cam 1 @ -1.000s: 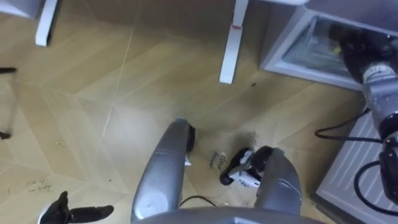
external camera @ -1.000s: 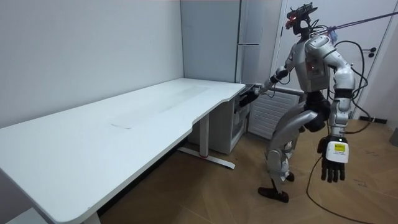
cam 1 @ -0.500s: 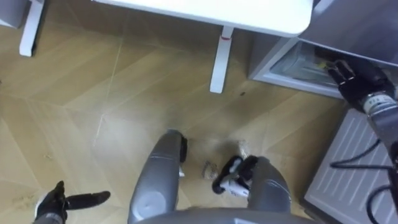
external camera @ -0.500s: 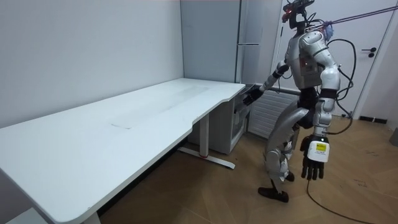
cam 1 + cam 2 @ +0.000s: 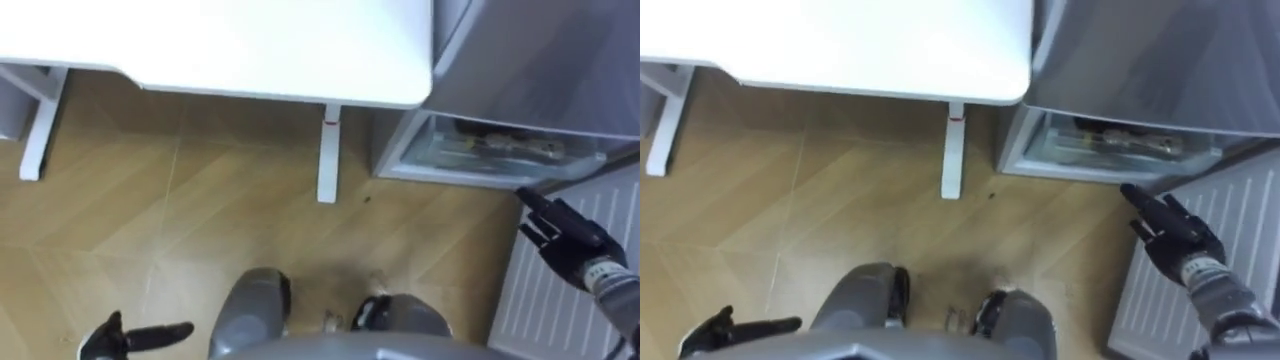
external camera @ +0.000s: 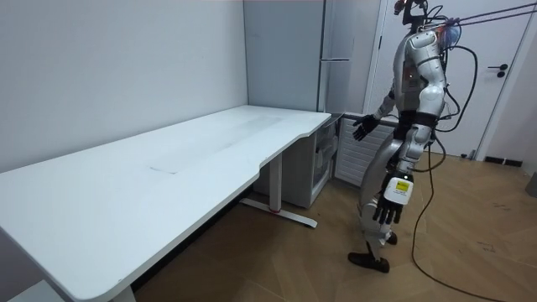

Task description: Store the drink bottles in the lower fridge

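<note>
Dimly seen: blurred shapes (image 5: 497, 150) are lying inside the lower fridge (image 5: 395, 152); whether they are drinks is unclear.
Right hand (image 5: 566, 241): is drawing back, fingers straight and spread, holding nothing, just before the compartment's front.
Left hand (image 5: 122, 339): is hanging low, fingers relaxed, partly cut off.
Robot: is standing at the white desk's (image 5: 250, 50) end.

Table (image 5: 250, 50) ahead and leftward, table leg (image 5: 328, 155) under its right end; lower fridge (image 5: 500, 155) just right of that leg, panel (image 5: 545, 300) nearer, further right.
</note>
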Available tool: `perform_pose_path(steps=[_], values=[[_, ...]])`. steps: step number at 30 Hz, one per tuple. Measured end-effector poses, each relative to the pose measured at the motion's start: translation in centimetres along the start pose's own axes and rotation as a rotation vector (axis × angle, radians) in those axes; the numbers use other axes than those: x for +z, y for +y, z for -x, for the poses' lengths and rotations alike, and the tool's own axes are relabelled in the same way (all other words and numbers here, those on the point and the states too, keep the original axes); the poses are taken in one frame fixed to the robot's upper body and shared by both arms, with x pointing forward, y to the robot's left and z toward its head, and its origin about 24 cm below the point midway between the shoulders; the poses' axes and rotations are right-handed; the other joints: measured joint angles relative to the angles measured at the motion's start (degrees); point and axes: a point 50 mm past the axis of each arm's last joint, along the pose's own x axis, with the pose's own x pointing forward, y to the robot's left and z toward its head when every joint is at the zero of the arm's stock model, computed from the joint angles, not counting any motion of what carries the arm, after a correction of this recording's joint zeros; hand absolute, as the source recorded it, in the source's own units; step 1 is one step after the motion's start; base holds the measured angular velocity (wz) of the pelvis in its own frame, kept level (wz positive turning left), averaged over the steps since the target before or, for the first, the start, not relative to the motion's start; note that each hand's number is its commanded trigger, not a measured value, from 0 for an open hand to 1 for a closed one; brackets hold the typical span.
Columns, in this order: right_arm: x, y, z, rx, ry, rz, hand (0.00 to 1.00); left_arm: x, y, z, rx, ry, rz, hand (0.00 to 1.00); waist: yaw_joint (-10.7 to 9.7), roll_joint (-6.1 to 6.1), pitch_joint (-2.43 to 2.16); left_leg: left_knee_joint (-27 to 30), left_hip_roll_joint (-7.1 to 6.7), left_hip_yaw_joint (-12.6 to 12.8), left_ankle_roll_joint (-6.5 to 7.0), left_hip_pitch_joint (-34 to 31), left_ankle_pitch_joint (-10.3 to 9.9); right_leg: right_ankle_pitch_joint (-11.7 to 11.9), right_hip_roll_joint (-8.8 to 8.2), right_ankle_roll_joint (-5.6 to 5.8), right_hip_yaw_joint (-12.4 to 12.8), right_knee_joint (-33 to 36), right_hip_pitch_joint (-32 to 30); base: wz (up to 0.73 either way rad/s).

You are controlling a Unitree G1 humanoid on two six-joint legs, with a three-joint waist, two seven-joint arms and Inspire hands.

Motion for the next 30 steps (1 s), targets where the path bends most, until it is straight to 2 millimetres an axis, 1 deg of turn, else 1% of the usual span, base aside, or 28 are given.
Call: perform_pose_path(steps=[1,2,3,5,9,12,15,17,19,20,21,24,25,26,27,28,29,30], values=[[-0.2,-0.1,0.1,-0.004,0.002,-0.007,0.0,-0.1,-0.1,0.0,0.0,0.001,0.007,0.0,-0.2,0.03,-0.02,-0.3,0.06,0.0,-0.01,0.6,0.0,0.1,0.19,0.08,0.0,-0.5,0.7,-0.1],[-0.5,-0.3,0.1,-0.007,0.006,-0.01,0.0,-0.2,-0.1,0.0,-0.001,0.005,0.015,0.0,-0.9,0.24,-0.12,-0.7,0.34,0.0,-0.04,1.2,0.0,0.5,0.73,0.19,-0.1,-1.8,1.7,-0.06],[-0.6,-0.2,0.1,-0.005,0.008,-0.015,0.0,-0.4,-0.2,0.0,-0.002,0.008,0.021,0.0,-1.2,0.54,-0.08,-0.9,0.74,0.2,-0.06,1.7,0.0,1.0,1.33,0.26,-0.1,-3.0,2.5,-0.08],[-1.0,-0.4,0.2,-0.006,0.016,-0.019,0.0,-0.4,-0.3,0.0,-0.003,0.008,0.024,0.0,-1.4,0.71,-0.1,-1.7,0.92,0.3,-0.08,2.4,0.0,1.7,1.9,0.35,0.0,-4.7,3.4,-0.1],[-1.4,-0.4,0.2,-0.003,0.016,-0.04,0.0,-0.4,-0.4,0.0,-0.005,0.008,0.031,0.0,-1.6,1.07,-0.03,-2.3,0.81,0.5,-0.04,2.8,0.0,2.1,2.0,0.65,0.1,-5.7,3.5,-0.02],[-1.5,0.4,-0.1,0.023,-0.008,-0.093,0.0,-0.8,-0.4,0.0,0.006,0.028,0.034,0.0,-1.2,1.42,0.0,-2.8,0.74,1.2,-0.01,2.8,0.0,2.1,1.8,0.66,0.6,-5.4,3.1,-0.08],[-1.7,1.1,-0.5,0.034,-0.021,-0.144,0.0,-1.3,-0.8,0.0,0.008,0.048,0.047,0.0,-1.0,1.8,0.3,-2.4,0.74,1.8,0.0,2.9,0.0,2.1,1.56,0.65,1.0,-4.9,2.5,-0.08],[-1.6,1.5,-0.7,0.043,-0.036,-0.177,0.0,-1.3,-1.2,-0.1,0.002,0.051,0.054,0.0,-0.4,2.01,0.36,-2.2,0.75,2.0,0.06,2.0,0.1,2.1,1.63,0.6,1.4,-4.6,1.4,-0.07],[-1.3,2.2,-1.1,0.05,-0.057,-0.218,0.0,-0.8,-1.5,-0.3,-0.003,0.045,0.053,0.0,0.1,2.14,0.46,-1.2,0.78,2.0,0.08,0.2,0.1,2.1,1.48,0.48,1.8,-3.3,-0.5,-0.05],[-0.9,3.0,-1.5,0.06,-0.072,-0.252,0.0,-0.3,-1.7,-0.4,-0.003,0.038,0.056,0.0,0.4,2.08,0.52,-0.1,0.82,2.0,0.12,-1.6,0.0,1.9,1.33,0.28,2.1,-2.1,-2.4,-0.05],[-0.5,4.1,-1.9,0.077,-0.085,-0.28,0.0,0.2,-1.9,-0.5,-0.007,0.028,0.057,0.0,0.6,2.0,0.73,1.0,0.8,2.1,0.16,-3.3,0.0,1.8,1.02,0.09,2.6,-0.4,-4.5,-0.08],[0.3,5.9,-2.7,0.102,-0.106,-0.322,0.0,1.0,-2.3,-0.7,-0.016,0.01,0.058,0.0,0.9,2.06,0.81,4.3,0.79,2.1,0.44,-7.4,-0.2,1.2,0.27,-0.4,3.3,3.3,-9.0,-0.04],[0.9,6.9,-3.0,0.113,-0.117,-0.335,0.0,1.4,-2.5,-0.8,-0.019,0.001,0.058,0.0,0.9,2.13,0.93,5.9,0.74,2.1,0.5,-9.9,-0.2,0.8,-0.14,-0.59,3.5,5.2,-11.5,0.04],[1.7,8.0,-3.3,0.133,-0.134,-0.352,0.0,1.7,-2.6,-0.8,-0.016,-0.008,0.058,0.0,0.7,2.04,1.06,7.9,0.71,2.1,0.87,-12.7,-0.4,0.1,-0.58,-0.82,4.0,7.6,-14.5,0.06],[2.1,8.5,-3.5,0.144,-0.145,-0.363,0.0,1.7,-2.6,-0.8,-0.013,-0.009,0.058,0.0,0.6,2.07,1.08,9.0,0.73,2.1,1.01,-14.2,-0.5,-0.2,-0.85,-0.91,4.1,8.9,-16.1,0.08],[3.1,9.4,-3.6,0.163,-0.173,-0.4,0.0,1.7,-2.5,-0.8,-0.001,-0.005,0.056,0.0,0.4,2.09,1.07,11.1,0.65,2.1,1.24,-16.9,-0.8,-0.8,-1.5,-1.12,4.4,11.5,-19.0,0.05],[4.2,9.9,-3.6,0.183,-0.207,-0.436,0.0,1.5,-2.4,-0.8,0.009,0.005,0.055,0.0,0.5,2.4,1.22,13.2,0.79,1.9,1.33,-19.5,-1.3,-1.6,-1.8,-0.93,4.7,13.9,-21.6,0.06],[5.3,10.5,-3.6,0.196,-0.236,-0.467,0.0,1.4,-2.3,-0.8,0.027,0.013,0.055,0.0,0.7,2.62,1.28,15.3,0.85,1.9,1.28,-22.1,-2.0,-2.0,-2.32,-1.08,4.8,16.2,-24.2,0.03]])
